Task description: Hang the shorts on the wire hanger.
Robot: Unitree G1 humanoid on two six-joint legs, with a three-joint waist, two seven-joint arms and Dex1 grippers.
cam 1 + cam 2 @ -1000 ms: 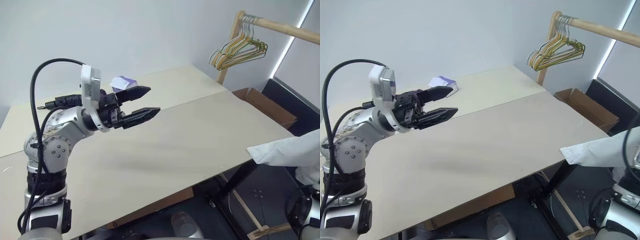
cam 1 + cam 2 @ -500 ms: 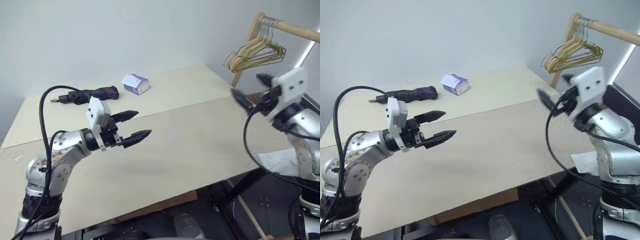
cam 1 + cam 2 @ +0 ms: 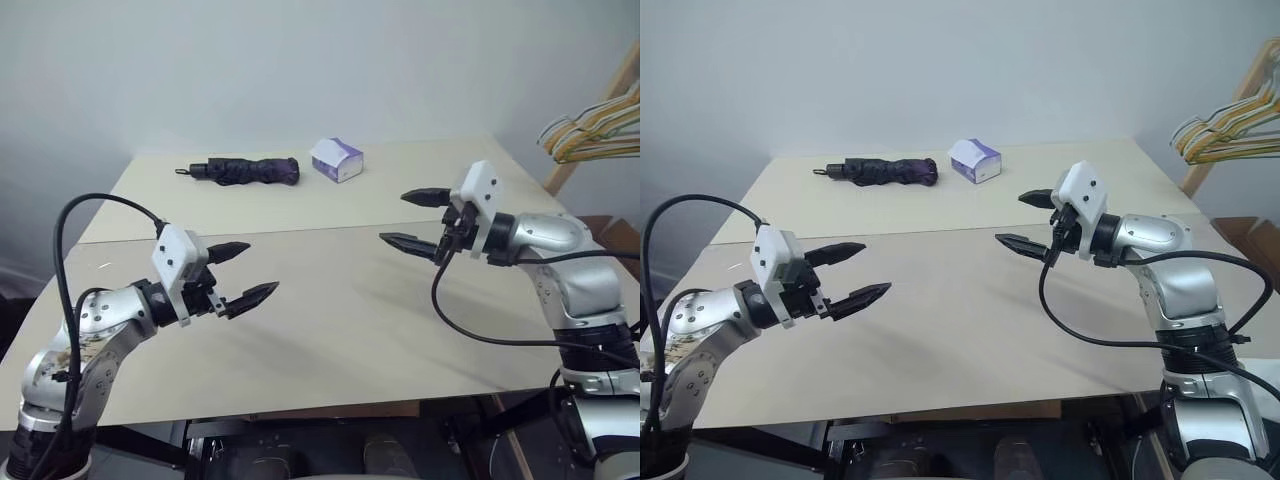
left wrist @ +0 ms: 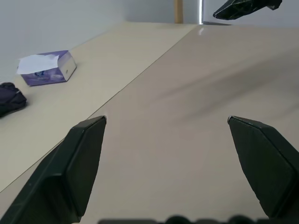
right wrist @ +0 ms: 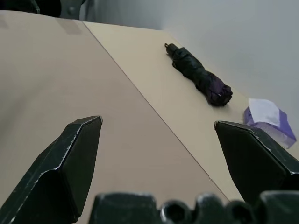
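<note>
The shorts are almost out of view, with only a white edge showing behind my right arm. Several wire hangers [image 3: 590,135] hang in a bunch on a wooden rack at the far right edge; I cannot tell the task's wire hanger among them. My left gripper [image 3: 262,267] hovers open and empty over the front left of the table [image 3: 330,330]. Over the table's right half my right gripper [image 3: 392,218] points toward the left one, open and empty. In the left wrist view the left gripper [image 4: 167,119] faces bare tabletop, with the right gripper's finger [image 4: 245,7] beyond. The right gripper [image 5: 157,121] is just as wide apart in its own wrist view.
A folded dark purple umbrella [image 3: 245,171] lies at the back of the table. Beside it stands a small purple-white tissue box [image 3: 336,160]. The tabletop has a seam running across its middle. The rack's wooden post [image 3: 1230,110] rises past the table's right end.
The camera has swung left, so the shorts at the right table edge have nearly left the view. The right gripper swung in over the table. The left gripper sank lower.
</note>
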